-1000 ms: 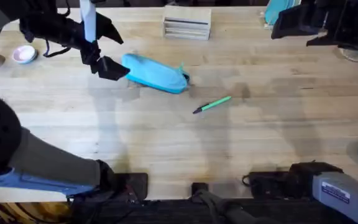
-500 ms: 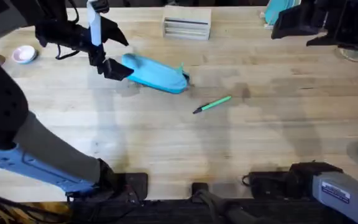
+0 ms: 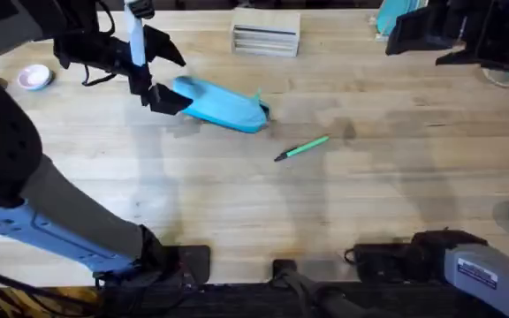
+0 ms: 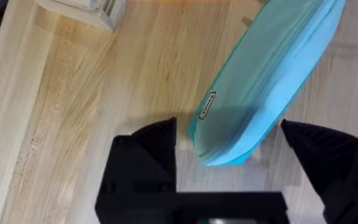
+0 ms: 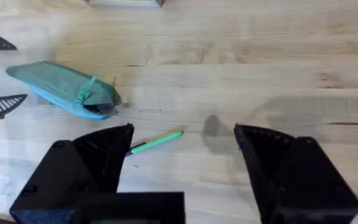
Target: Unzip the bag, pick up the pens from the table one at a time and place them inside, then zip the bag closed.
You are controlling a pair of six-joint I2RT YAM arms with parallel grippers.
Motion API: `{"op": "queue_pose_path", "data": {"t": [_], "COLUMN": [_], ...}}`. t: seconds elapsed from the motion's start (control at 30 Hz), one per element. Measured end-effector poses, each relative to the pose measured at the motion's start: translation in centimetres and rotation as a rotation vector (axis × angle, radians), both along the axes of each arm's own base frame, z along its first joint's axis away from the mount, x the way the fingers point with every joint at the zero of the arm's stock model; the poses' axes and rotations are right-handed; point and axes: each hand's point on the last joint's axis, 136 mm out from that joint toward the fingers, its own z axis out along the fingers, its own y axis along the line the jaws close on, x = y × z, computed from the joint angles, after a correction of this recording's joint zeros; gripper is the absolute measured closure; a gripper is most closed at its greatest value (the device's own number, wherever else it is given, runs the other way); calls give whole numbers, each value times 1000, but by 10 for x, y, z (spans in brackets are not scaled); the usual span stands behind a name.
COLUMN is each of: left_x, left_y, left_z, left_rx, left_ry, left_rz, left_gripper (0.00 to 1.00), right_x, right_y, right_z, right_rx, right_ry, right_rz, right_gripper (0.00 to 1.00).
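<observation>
Clearly, what matters for us now is how the bag (image 3: 222, 103) lies relative to our left gripper (image 3: 160, 78). The turquoise pouch sits on the table (image 3: 237, 212) toward its far edge, left of the middle, with its long axis slanting from the far left down toward the near right. Its zip runs along the top, and the small teal pull tab (image 3: 259, 97) stands up at the right-hand end, the end farther from our left gripper. From the left wrist camera we see the pouch's left end (image 4: 229, 140) lying between our spread black fingers, one fingertip (image 4: 160, 134) on each side, neither touching it as far as we can judge; the jaws are wide open and hold nothing. So the left arm is much the nearer one and is lined up to pin that end of the bag.

The green pen (image 3: 302, 147) lies apart from the bag, toward the middle of the table, its dark tip pointing to the near left. A white-grey box (image 3: 265, 37) rests at the far edge, beyond the bag.

Our right gripper (image 5: 182, 155) hangs high near the far right corner, well apart from the bag, its jaws wide open and empty. We judge that it would have to travel left to reach the pull tab.
</observation>
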Motion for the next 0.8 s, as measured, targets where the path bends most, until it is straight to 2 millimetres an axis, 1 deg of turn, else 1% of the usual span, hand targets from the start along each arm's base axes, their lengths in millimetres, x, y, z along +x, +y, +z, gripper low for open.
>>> {"op": "queue_pose_path", "data": {"t": [0.33,0.63,0.7,0.73,0.8], "left_x": [-3,-7,-8,-8,-8], "left_y": [-1,-2,-2,-2,-3], "left_z": [-1,-15,-16,-16,-16], "left_rx": [-7,-21,-22,-24,-25], "left_ry": [20,75,81,79,79], "left_rz": [-1,0,0,-1,-1], "left_gripper": [7,6,50,171,298], "right_x": [0,1,1,1,1], "right_y": [0,0,0,0,0], "right_z": [0,1,1,1,1], "right_rx": [0,0,0,0,0], "right_ry": [-1,-6,-6,-6,-6], "right_rz": [0,0,0,0,0], "right_gripper": [5,5,5,5,5]}}
